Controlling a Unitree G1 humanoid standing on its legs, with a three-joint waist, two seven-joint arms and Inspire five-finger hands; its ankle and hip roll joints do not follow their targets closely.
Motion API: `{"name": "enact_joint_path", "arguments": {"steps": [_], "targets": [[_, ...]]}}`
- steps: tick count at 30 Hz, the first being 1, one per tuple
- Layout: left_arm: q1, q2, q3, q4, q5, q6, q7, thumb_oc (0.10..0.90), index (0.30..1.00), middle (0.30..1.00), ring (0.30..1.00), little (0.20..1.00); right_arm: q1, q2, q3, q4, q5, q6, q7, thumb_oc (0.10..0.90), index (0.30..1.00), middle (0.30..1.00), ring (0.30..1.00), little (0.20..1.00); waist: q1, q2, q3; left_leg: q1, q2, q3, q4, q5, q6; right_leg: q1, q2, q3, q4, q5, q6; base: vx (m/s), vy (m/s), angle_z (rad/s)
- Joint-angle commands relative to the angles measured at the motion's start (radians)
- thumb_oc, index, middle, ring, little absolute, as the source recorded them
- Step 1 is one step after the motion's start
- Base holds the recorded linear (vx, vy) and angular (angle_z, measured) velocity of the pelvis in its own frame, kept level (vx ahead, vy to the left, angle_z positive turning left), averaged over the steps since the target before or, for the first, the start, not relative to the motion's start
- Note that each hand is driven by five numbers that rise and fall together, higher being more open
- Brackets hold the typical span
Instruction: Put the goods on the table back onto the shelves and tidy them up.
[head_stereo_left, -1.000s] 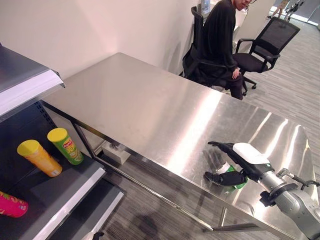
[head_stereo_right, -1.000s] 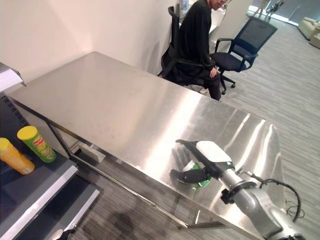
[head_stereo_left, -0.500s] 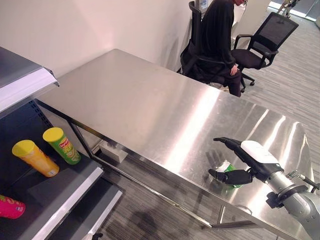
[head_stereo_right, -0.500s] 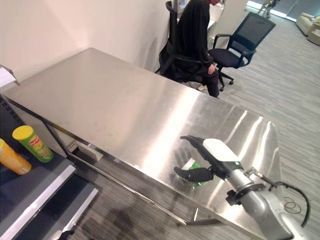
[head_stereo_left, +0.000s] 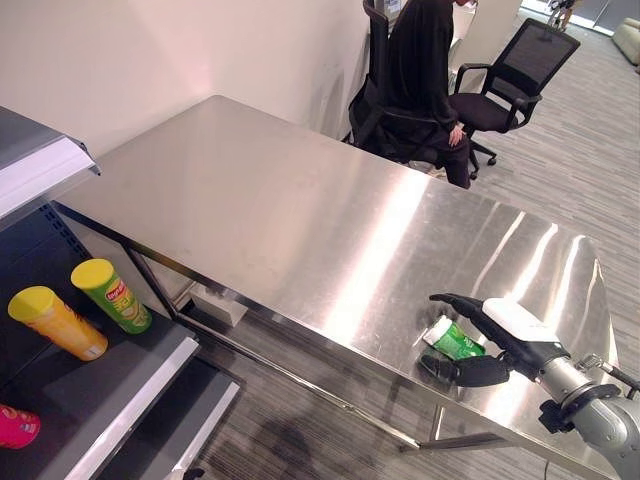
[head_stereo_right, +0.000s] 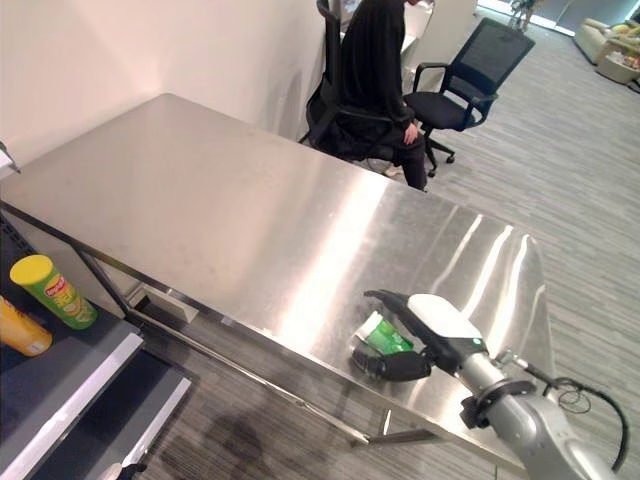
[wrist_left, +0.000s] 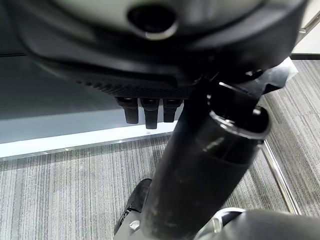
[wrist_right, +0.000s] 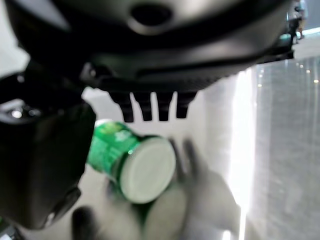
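Observation:
A small green can (head_stereo_left: 452, 340) with a white end (wrist_right: 131, 160) lies on its side on the steel table (head_stereo_left: 280, 200), near the front right edge. My right hand (head_stereo_left: 512, 325) rests just to the right of it, open. Its fingers (head_stereo_left: 458, 302) reach past the can's far side and its thumb (head_stereo_left: 462, 372) lies along the near side, so the can sits in the gap between them. In the left wrist view my left hand (wrist_left: 150, 65) hangs over the carpeted floor with straight fingers (wrist_left: 145, 111), holding nothing.
On the dark shelf (head_stereo_left: 95, 385) at the lower left stand a yellow can (head_stereo_left: 55, 322) and a green can with a yellow lid (head_stereo_left: 112, 295); a pink can (head_stereo_left: 15, 425) lies lower. A person (head_stereo_left: 420, 70) sits on a chair beyond the table, beside another chair (head_stereo_left: 510, 80).
The whole picture has shifted, so the camera moved. More of the green can now shows ahead of my right palm, between thumb and fingers. The hand stays open.

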Motion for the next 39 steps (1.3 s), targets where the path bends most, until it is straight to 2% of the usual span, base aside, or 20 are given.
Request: {"name": "enact_joint_path", "arguments": {"steps": [1,11,12,13,14,15,18,22,25,30,32,35,36,39], "targets": [[-0.056,-0.024,0.026,0.027,-0.036,-0.046,-0.008,0.800,0.900,0.900,0.900,0.900,-0.067,-0.065,-0.039,-0.078,0.073,-0.031,-0.027,0.800,0.900,0.900,0.900,0.900,0.037,0.000,-0.039,0.050,0.022,-0.048,0.002,-0.087,0.010,-0.022,-0.061,0.035,0.073,0.086,0.067,0.00,0.000,0.00],[-0.054,-0.023,0.027,0.033,-0.051,-0.046,-0.013,0.800,0.900,0.900,0.900,0.900,-0.116,-0.057,0.049,-0.030,0.095,-0.024,-0.006,0.800,0.900,0.900,0.900,0.900,0.042,0.002,-0.037,0.048,0.023,-0.049,0.002,-0.084,0.008,-0.021,-0.061,0.034,0.071,0.087,0.066,0.00,0.000,0.00],[-0.054,-0.022,0.027,0.034,-0.053,-0.046,-0.014,0.800,0.900,0.900,0.900,0.900,-0.121,-0.058,0.058,-0.026,0.099,-0.023,-0.003,0.753,0.829,0.829,0.829,0.829,0.042,0.002,-0.038,0.047,0.023,-0.050,0.002,-0.083,0.008,-0.021,-0.060,0.034,0.071,0.087,0.065,0.00,0.000,0.00],[-0.055,-0.021,0.027,0.034,-0.054,-0.044,-0.015,0.800,0.900,0.900,0.900,0.900,-0.129,-0.068,0.073,-0.023,0.101,-0.022,0.005,0.643,0.665,0.665,0.665,0.665,0.042,0.001,-0.037,0.047,0.023,-0.050,0.002,-0.083,0.008,-0.022,-0.060,0.034,0.071,0.087,0.065,0.00,0.000,0.00],[-0.055,-0.021,0.027,0.034,-0.054,-0.044,-0.015,0.800,0.900,0.900,0.900,0.900,-0.129,-0.069,0.074,-0.023,0.101,-0.022,0.005,0.634,0.651,0.651,0.651,0.651,0.042,0.001,-0.037,0.047,0.023,-0.050,0.002,-0.083,0.008,-0.022,-0.060,0.034,0.071,0.087,0.065,0.00,0.000,0.00],[-0.055,-0.017,0.027,0.034,-0.054,-0.043,-0.014,0.800,0.900,0.900,0.900,0.900,-0.131,-0.089,0.088,-0.027,0.092,-0.021,0.017,0.544,0.516,0.516,0.516,0.516,0.043,-0.002,-0.036,0.047,0.023,-0.050,0.002,-0.083,0.007,-0.022,-0.060,0.033,0.071,0.089,0.065,0.00,0.000,0.00],[-0.056,-0.015,0.028,0.033,-0.052,-0.043,-0.014,0.800,0.900,0.900,0.900,0.900,-0.127,-0.113,0.094,-0.027,0.090,-0.023,0.027,0.474,0.411,0.411,0.411,0.411,0.043,-0.004,-0.035,0.048,0.023,-0.050,0.002,-0.082,0.006,-0.021,-0.060,0.031,0.071,0.089,0.065,0.00,0.000,0.00],[-0.055,-0.014,0.025,0.030,-0.051,-0.043,-0.015,0.800,0.900,0.900,0.900,0.900,-0.120,-0.142,0.094,-0.028,0.065,-0.025,0.031,0.463,0.394,0.394,0.394,0.394,0.042,-0.006,-0.034,0.049,0.023,-0.049,0.002,-0.083,0.006,-0.020,-0.060,0.032,0.072,0.089,0.066,0.00,0.000,0.00],[-0.058,-0.013,0.022,0.028,-0.043,-0.043,-0.014,0.800,0.900,0.900,0.900,0.900,-0.105,-0.173,0.078,-0.030,0.028,-0.030,0.029,0.424,0.335,0.335,0.335,0.335,0.039,-0.007,-0.032,0.051,0.023,-0.048,0.002,-0.084,0.006,-0.021,-0.060,0.034,0.073,0.089,0.066,0.00,0.000,0.00],[-0.060,-0.009,0.013,0.022,-0.021,-0.042,-0.008,0.800,0.900,0.900,0.900,0.900,-0.083,-0.201,0.050,-0.028,-0.009,-0.030,0.028,0.428,0.342,0.342,0.342,0.342,0.035,-0.008,-0.030,0.054,0.022,-0.046,0.002,-0.086,0.006,-0.020,-0.059,0.036,0.073,0.088,0.068,0.00,0.000,0.00],[-0.061,-0.010,0.009,0.019,-0.013,-0.041,-0.007,0.800,0.900,0.900,0.900,0.900,-0.075,-0.200,0.042,-0.026,-0.019,-0.030,0.025,0.400,0.300,0.300,0.300,0.300,0.035,-0.007,-0.031,0.055,0.021,-0.045,0.002,-0.087,0.006,-0.020,-0.059,0.037,0.073,0.088,0.068,0.00,0.000,0.00],[-0.062,-0.009,0.007,0.019,-0.002,-0.040,0.000,0.800,0.900,0.900,0.900,0.900,-0.074,-0.172,0.028,-0.011,-0.029,-0.023,0.007,0.400,0.300,0.300,0.300,0.300,0.033,-0.005,-0.031,0.058,0.020,-0.044,0.002,-0.090,0.009,-0.019,-0.060,0.039,0.072,0.087,0.068,0.00,0.000,0.00],[-0.061,-0.010,0.009,0.018,0.001,-0.041,0.004,0.800,0.900,0.900,0.900,0.900,-0.089,-0.115,0.000,0.013,-0.033,-0.015,-0.042,0.400,0.300,0.300,0.300,0.300,0.032,-0.001,-0.032,0.059,0.019,-0.045,0.002,-0.092,0.011,-0.018,-0.061,0.040,0.072,0.087,0.068,0.00,0.000,0.00],[-0.062,-0.014,0.011,0.021,0.004,-0.041,0.011,0.800,0.900,0.900,0.900,0.900,-0.098,-0.072,-0.031,0.018,-0.052,-0.011,-0.093,0.400,0.300,0.300,0.300,0.300,0.035,0.003,-0.034,0.059,0.018,-0.046,0.002,-0.092,0.013,-0.017,-0.061,0.040,0.072,0.086,0.068,0.00,0.000,0.00]]}}
